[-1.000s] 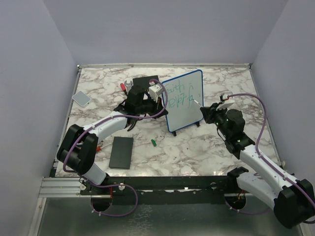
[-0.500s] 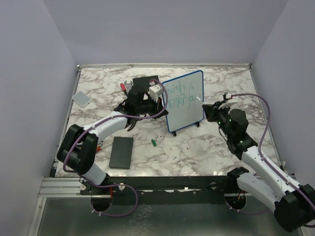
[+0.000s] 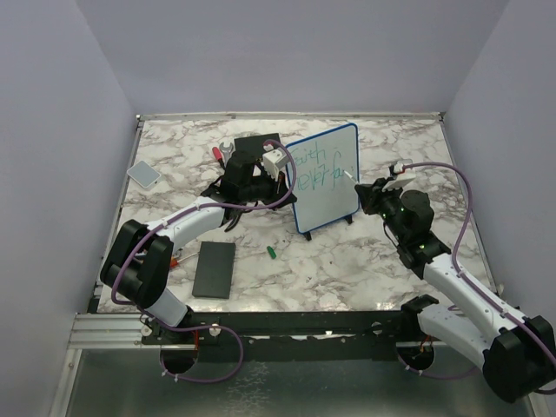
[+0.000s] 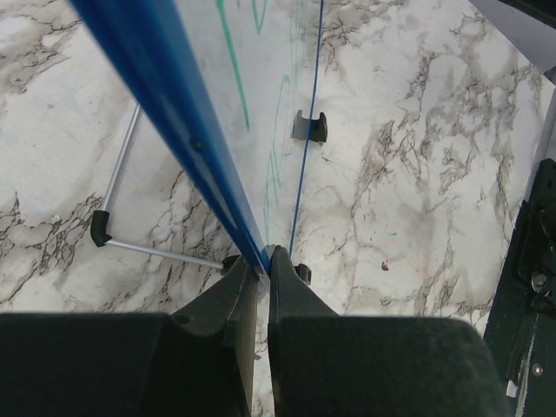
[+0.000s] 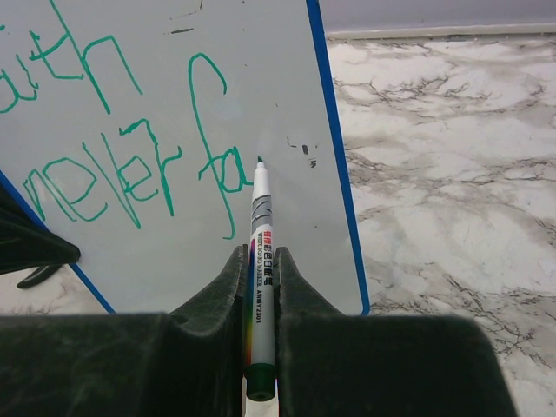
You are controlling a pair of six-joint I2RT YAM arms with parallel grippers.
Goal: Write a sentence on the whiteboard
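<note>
On the left, our left gripper (image 4: 262,261) is pressed together on the left edge of the blue frame (image 4: 174,104), pinching the whiteboard (image 3: 323,178) so that it stands upright on its little feet on the marble table (image 3: 347,252), towards the back middle. From there the board's long axis runs rightward, its white face turned towards our right arm.

Across that face runs the sentence (image 5: 130,169) in green, two lines of it; the lower line ends in what reads as "fa", a little short of the right-hand frame.

Further right, our right gripper (image 5: 261,261) is closed on a marker (image 5: 260,204), the barrel held between the fingers and pointing straight out at the board. Its tip lies just beside the last "a", on its right and about level with the top of the letter. Whether the tip touches the surface we cannot tell. The right arm is plainly the one placed to write. We judge that the next stroke turns on the narrow strip of bare white between tip and frame — there is little room left on this line.
</note>
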